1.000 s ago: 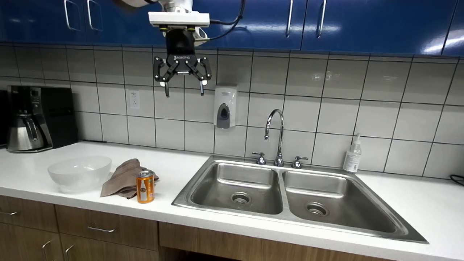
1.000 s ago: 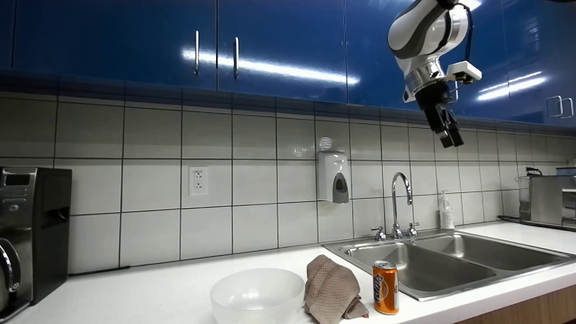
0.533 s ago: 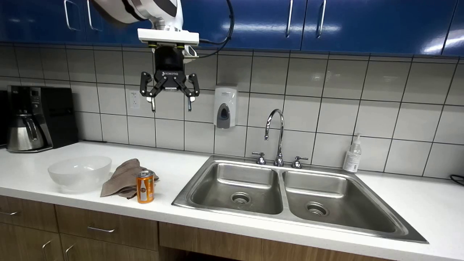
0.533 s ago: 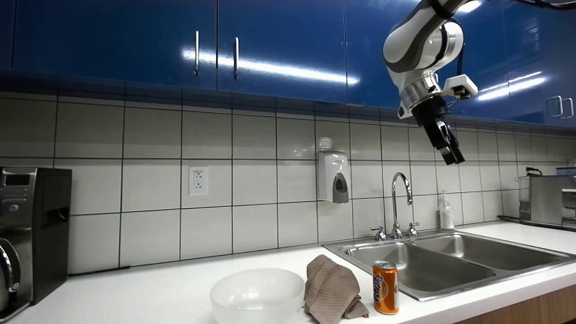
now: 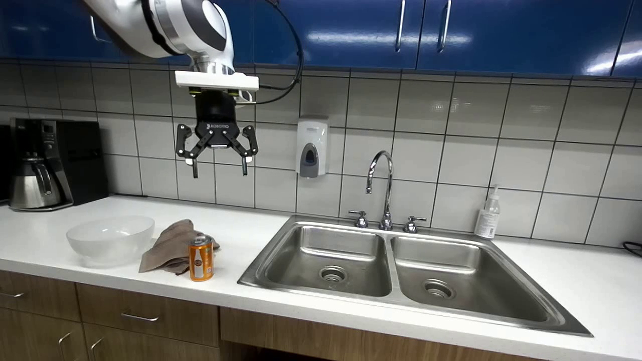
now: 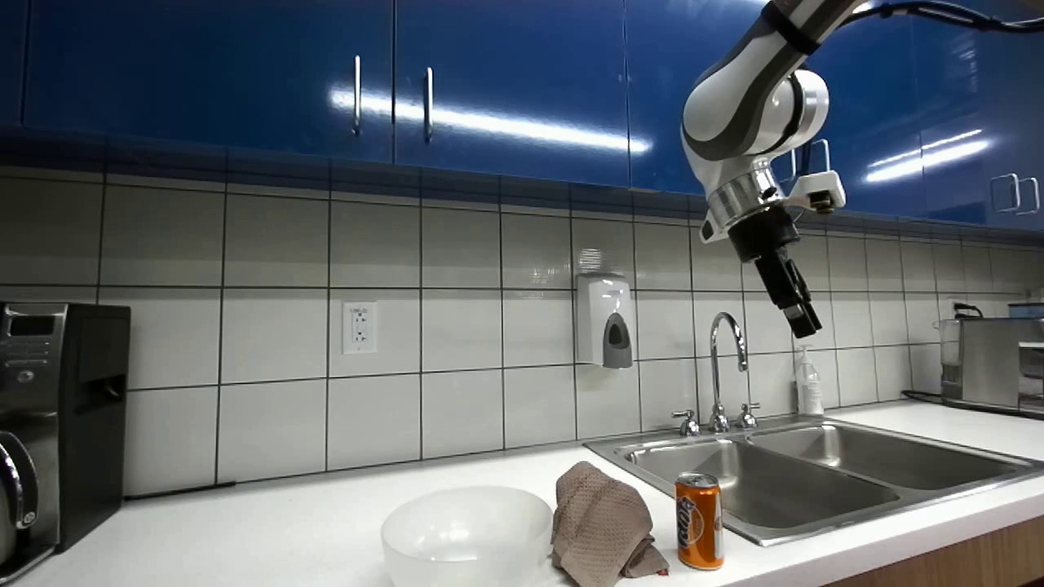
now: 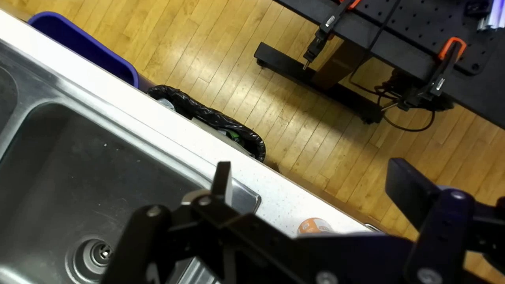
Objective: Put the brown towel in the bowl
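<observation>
The brown towel lies crumpled on the white counter in both exterior views [image 5: 169, 246] [image 6: 602, 526]. The translucent white bowl stands beside it in both exterior views [image 5: 108, 248] [image 6: 453, 567]; no contents show in it. My gripper [image 5: 220, 171] is open and empty, fingers pointing down, high above the counter in front of the tiled wall. It also shows edge-on over the sink area in an exterior view [image 6: 805, 324]. In the wrist view my open fingers [image 7: 311, 172] have nothing between them; the towel and bowl are out of view or hidden behind the gripper there.
An orange can [image 5: 200, 258] stands upright close to the towel; its edge shows in the wrist view [image 7: 311, 225]. A double steel sink [image 5: 391, 265] with a tall faucet [image 5: 387, 195], a wall soap dispenser [image 5: 312, 148] and a coffee maker [image 5: 77, 163] are nearby.
My gripper has moved down, and towards the towel side, staying open. The towel, bowl and can have not moved.
</observation>
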You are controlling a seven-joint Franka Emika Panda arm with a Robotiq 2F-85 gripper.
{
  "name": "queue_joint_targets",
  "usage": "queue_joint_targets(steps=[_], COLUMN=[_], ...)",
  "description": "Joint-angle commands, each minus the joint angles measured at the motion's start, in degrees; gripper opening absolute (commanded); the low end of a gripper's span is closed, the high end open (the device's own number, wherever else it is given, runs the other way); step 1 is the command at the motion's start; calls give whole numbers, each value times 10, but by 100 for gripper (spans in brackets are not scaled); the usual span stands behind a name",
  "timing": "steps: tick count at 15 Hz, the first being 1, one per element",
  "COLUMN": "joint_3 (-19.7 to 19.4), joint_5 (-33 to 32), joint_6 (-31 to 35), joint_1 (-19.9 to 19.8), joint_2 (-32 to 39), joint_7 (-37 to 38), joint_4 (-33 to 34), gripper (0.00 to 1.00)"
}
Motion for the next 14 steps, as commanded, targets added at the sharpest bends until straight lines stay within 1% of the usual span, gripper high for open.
queue_joint_targets(steps=[1, 8, 14], joint_3=[9, 27, 54], joint_5=[16, 31, 34], joint_6=[38, 83, 111], joint_1=[5, 21, 30], joint_2=[-3, 40, 73], joint_7=[-32, -69, -71], joint_4=[-22, -21, -6], gripper=[100, 100, 100])
